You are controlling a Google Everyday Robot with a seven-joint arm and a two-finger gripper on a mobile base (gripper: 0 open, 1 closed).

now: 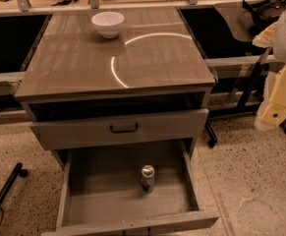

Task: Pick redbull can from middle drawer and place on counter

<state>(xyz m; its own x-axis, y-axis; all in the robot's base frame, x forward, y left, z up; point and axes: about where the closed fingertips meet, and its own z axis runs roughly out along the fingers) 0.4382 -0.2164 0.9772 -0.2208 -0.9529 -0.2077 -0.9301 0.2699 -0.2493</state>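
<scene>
one slim redbull can (147,178) stands upright on the flat bottom of the middle drawer (103,198), which is pulled well out at 6 o'clock in the camera view. the can sits a little right of the drawer's centre and about mid-depth. bare wood lies on every side of it, and it touches neither thin side wall nor the front lip. the widest free stretch of drawer bottom runs from the can toward 9 o'clock, and a narrower strip separates it from the right wall at 3 o'clock. directly above the drawer's back part hangs the upper drawer front (83,132) with its black bar handle (124,128). that front is itself drawn out slightly, so its lower edge overhangs the rear of the open box, while the can stands forward of that edge under open air. the counter (69,68) fills the view from centre to 12 o'clock. a white bowl (107,23) sits near its back edge left of centre, and a bright curved light reflection (132,45) crosses the middle. the front half of the top and its right side are bare up to the edges. the gripper (278,98) shows as a pale cream shape at 3 o'clock, hanging over the speckled floor (245,176) beyond the counter's right edge. it is well apart from the can, and its fingers are wide apart.
</scene>
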